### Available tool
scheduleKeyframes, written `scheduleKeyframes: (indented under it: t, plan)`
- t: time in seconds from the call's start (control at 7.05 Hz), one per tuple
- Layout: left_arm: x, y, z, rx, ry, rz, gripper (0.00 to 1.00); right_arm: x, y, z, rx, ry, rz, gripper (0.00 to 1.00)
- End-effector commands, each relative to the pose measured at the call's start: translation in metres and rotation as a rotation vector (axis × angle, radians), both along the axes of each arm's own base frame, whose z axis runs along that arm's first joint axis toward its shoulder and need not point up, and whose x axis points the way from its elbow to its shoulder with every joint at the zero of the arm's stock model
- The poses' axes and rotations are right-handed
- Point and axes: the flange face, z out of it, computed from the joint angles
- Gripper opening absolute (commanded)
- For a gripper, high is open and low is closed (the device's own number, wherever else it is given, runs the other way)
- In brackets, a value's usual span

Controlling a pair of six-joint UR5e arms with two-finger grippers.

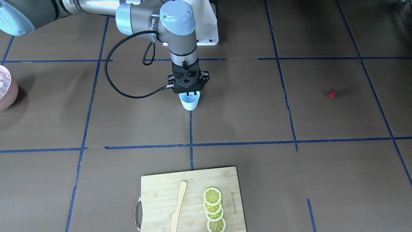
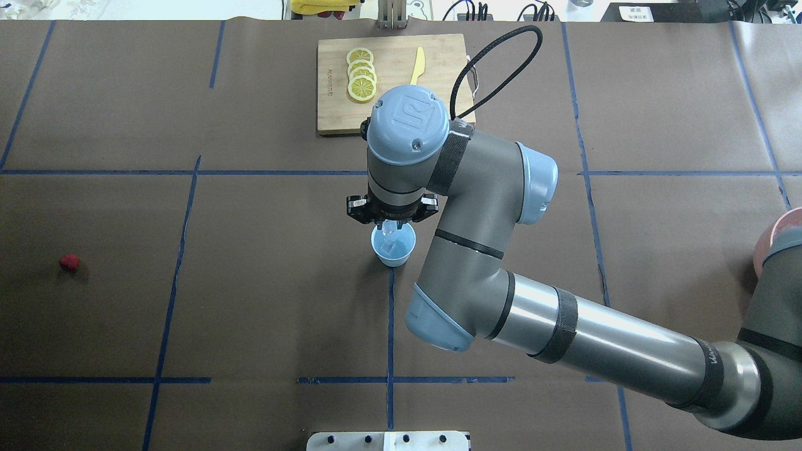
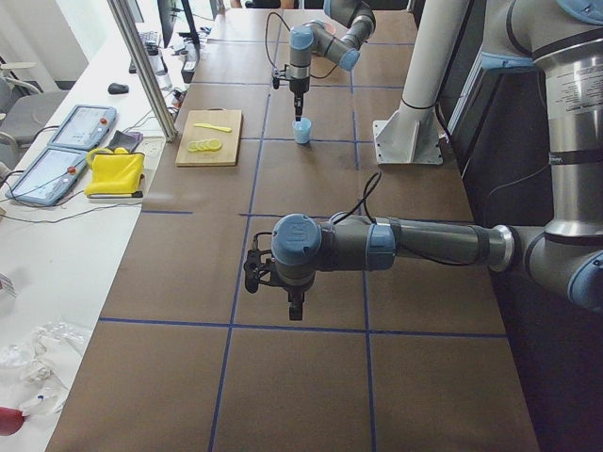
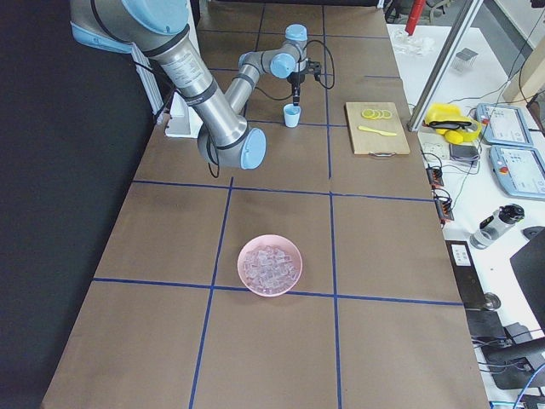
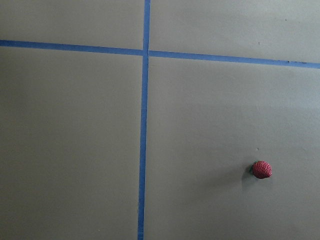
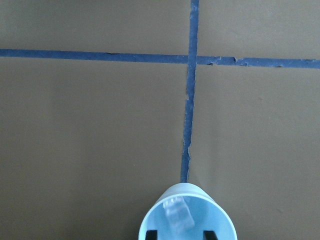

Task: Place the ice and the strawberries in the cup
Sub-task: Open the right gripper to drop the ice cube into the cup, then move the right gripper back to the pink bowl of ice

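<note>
the right gripper (image 6: pixel 181 234) is hanging straight down over the small white tapered cup with a pale-blue inside (image 2: pixel 393 249), its black fingertips (image 6: pixel 152 234) spreading apart just inside the rim, released and gripping nothing. a small clear ice cube (image 6: pixel 177 214) is lying inside the cup, free of both fingertips. the cup is standing upright near the middle of the brown paper-covered table with blue tape lines (image 2: pixel 250 313), right on one of the tape lines.

taking the overhead view as the clock face, the tiny red strawberry with a dark-green bit (image 2: pixel 69 262) is lying on the bare table at 9 o'clock from the cup, well apart from it. the left gripper (image 3: pixel 295 309) is hovering above the table, showing only in the left side view, so i cannot tell whether it is released or clenched; its wrist camera is looking down on the strawberry at about 4 o'clock of its frame.

the round pink bowl (image 4: pixel 270 290) is sitting at 3 o'clock from the cup, well apart, holding a heap of clear ice cubes (image 4: pixel 270 262). the pale wooden cutting board (image 2: pixel 395 116) is lying at 12 o'clock from the cup, carrying a row of overlapping yellow lemon slices (image 2: pixel 361 74) and a yellow plastic knife (image 2: pixel 418 64) beside them.
</note>
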Motion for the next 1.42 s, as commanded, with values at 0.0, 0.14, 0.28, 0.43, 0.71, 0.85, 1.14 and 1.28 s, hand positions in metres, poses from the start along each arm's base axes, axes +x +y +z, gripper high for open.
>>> scheduleKeyframes:
  t: [0.0, 0.14, 0.28, 0.43, 0.71, 0.85, 1.14, 1.28]
  plan:
    - [0.0, 0.0, 0.0, 0.0, -0.001, 0.0, 1.0, -0.001, 0.002, 0.004, -0.003, 0.005, -0.001, 0.69]
    - [0.0, -0.001, -0.001, 0.003, -0.002, 0.001, 1.0, 0.001, 0.003, 0.003, -0.002, 0.001, 0.0, 0.82]
    - [0.0, -0.002, -0.004, 0.018, -0.004, 0.002, 1.0, 0.012, 0.008, 0.005, 0.008, -0.011, 0.004, 0.99]
    - [0.0, -0.001, -0.022, 0.059, -0.019, 0.004, 1.0, 0.051, 0.008, 0.008, 0.025, -0.036, 0.032, 0.99]
    - [0.0, 0.001, -0.043, 0.102, -0.022, 0.004, 1.0, 0.172, 0.024, 0.034, 0.033, -0.02, 0.093, 0.99]
    - [0.0, 0.001, -0.047, 0.108, -0.022, 0.003, 1.0, 0.219, 0.026, 0.051, 0.097, -0.015, 0.074, 0.99]
    - [0.0, 0.002, -0.047, 0.108, -0.022, 0.003, 1.0, 0.285, 0.042, 0.114, 0.148, 0.062, 0.026, 0.99]
    - [0.0, 0.001, -0.048, 0.11, -0.022, 0.005, 1.0, 0.315, 0.042, 0.146, 0.185, 0.119, -0.005, 0.99]
